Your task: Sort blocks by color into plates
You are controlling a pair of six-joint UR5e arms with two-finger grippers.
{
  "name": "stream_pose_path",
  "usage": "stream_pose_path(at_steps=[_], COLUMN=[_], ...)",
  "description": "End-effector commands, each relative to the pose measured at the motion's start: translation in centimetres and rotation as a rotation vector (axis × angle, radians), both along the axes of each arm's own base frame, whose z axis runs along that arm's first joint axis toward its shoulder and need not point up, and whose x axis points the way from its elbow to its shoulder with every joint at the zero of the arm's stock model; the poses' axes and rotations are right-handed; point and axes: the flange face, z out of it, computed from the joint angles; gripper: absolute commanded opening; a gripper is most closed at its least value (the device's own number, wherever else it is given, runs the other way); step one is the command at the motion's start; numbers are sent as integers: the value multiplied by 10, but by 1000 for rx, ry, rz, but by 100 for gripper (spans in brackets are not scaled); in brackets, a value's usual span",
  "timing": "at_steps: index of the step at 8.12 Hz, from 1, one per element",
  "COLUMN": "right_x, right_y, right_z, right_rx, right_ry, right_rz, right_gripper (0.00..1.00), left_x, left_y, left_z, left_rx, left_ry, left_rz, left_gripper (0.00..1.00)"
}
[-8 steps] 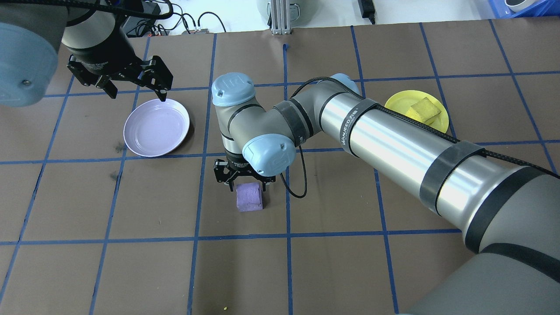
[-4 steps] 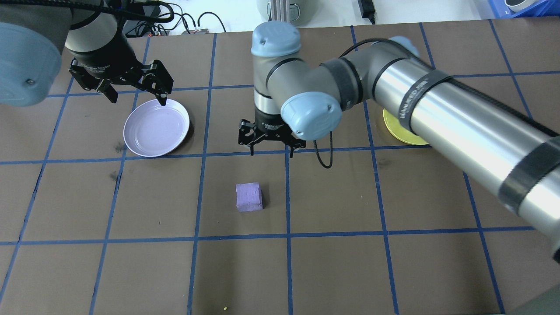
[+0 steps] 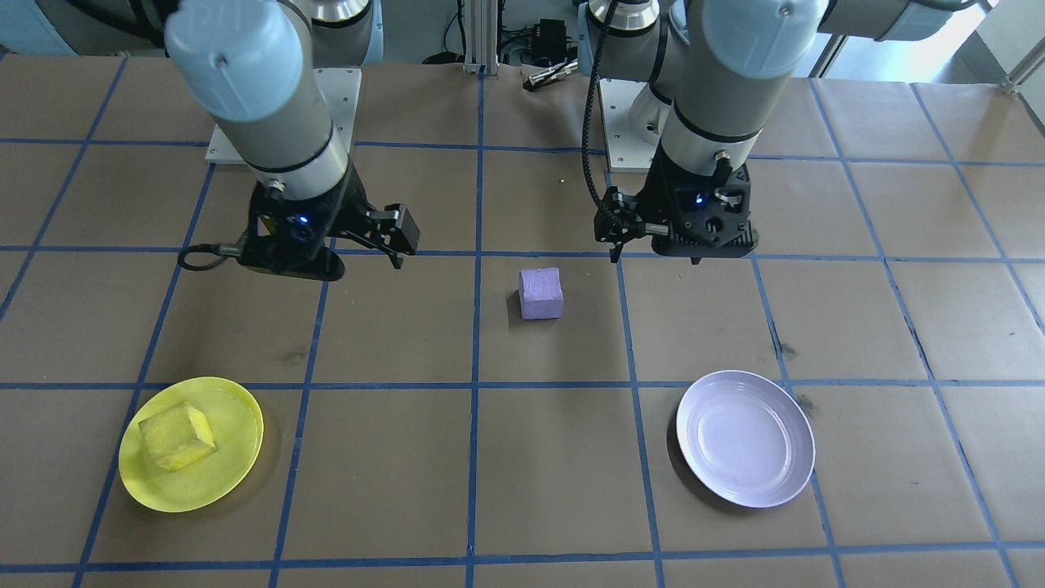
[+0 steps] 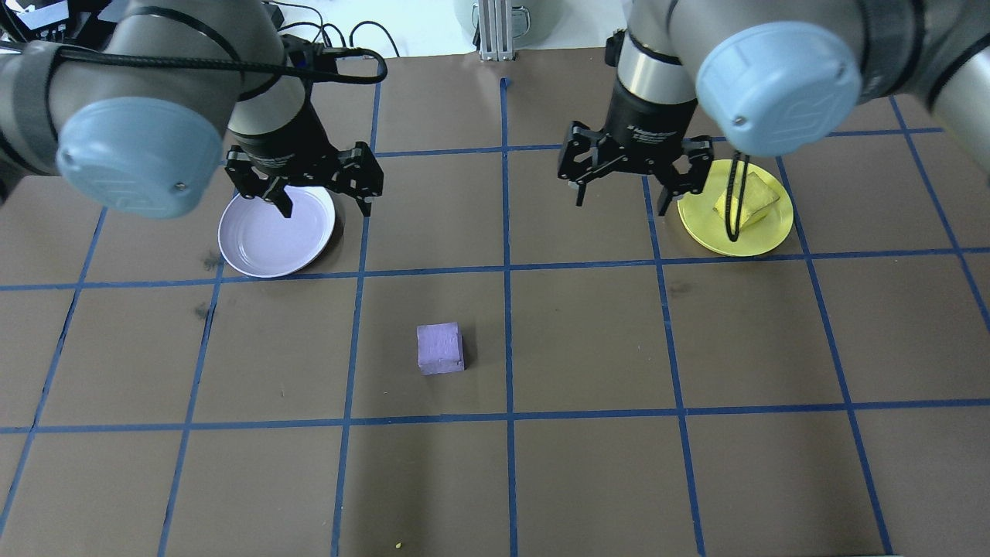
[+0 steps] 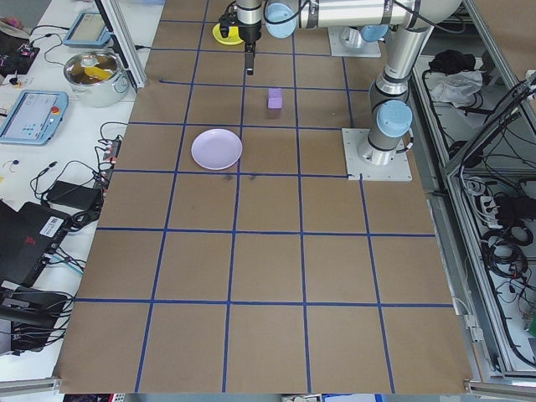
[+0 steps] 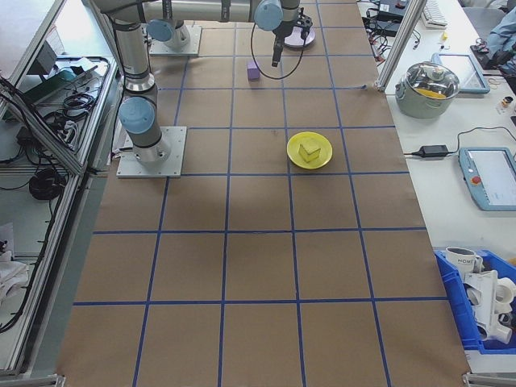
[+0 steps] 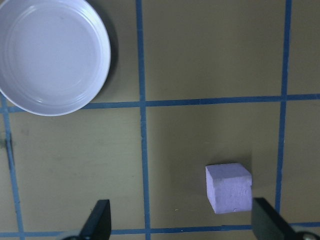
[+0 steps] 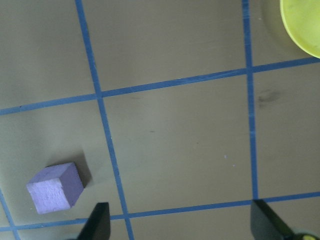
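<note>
Purple block (image 4: pixel 440 349) sits alone on the brown paper-covered table (image 4: pixel 588 480), nearest the robot's side in the overhead view, inside one blue-tape grid square and just left of the centre tape line (image 4: pixel 508 340); all its sides stand free, bare paper around it on every side. Farther out, the lavender plate (image 4: pixel 276 231) lies to the robot's left with nothing in it; its near rim lies over a cross tape line. The yellow plate (image 4: pixel 735 220) lies to the robot's right and holds the yellow block (image 4: pixel 747 199), which rests tilted toward the plate's far side, partly crossed by the right arm's cable in the overhead view. The two plates are well apart, with open table between them. Left gripper (image 4: pixel 320 193) hangs above the table on the near side of the lavender plate and to its right, fingers spread and holding nothing. Right gripper (image 4: pixel 623 189) hangs above the table just left of the yellow plate, fingers likewise spread and bare. The purple block is clear of both grippers: in the left wrist view it lies low between the two fingertips, close to the right-hand one (image 7: pixel 267 220); in the right wrist view it lies outside the left-hand fingertip (image 8: pixel 98 220), near the lower left corner.
</note>
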Motion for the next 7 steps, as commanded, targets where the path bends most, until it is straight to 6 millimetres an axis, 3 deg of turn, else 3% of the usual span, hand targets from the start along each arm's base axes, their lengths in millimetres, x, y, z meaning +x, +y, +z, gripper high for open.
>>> stream_pose_path(at_steps=[1, 3, 4, 7], right_x=[-54, -55, -54, -55], right_y=[51, 81, 85, 86], right_z=[75, 113, 118, 118], right_rx=[-46, -129, -141, -144], right_ry=[49, 37, 24, 31], right_rz=[-24, -28, -28, -28], right_gripper=[100, 100, 100, 100], left_x=[-64, -105, -112, -107], left_y=[-6, 6, 17, 33], left_z=[-71, -119, -139, -194], left_rx=[98, 177, 209, 270], left_ry=[-9, -33, -42, -57], left_rz=[-46, -59, -72, -82], left_gripper=[100, 100, 100, 100])
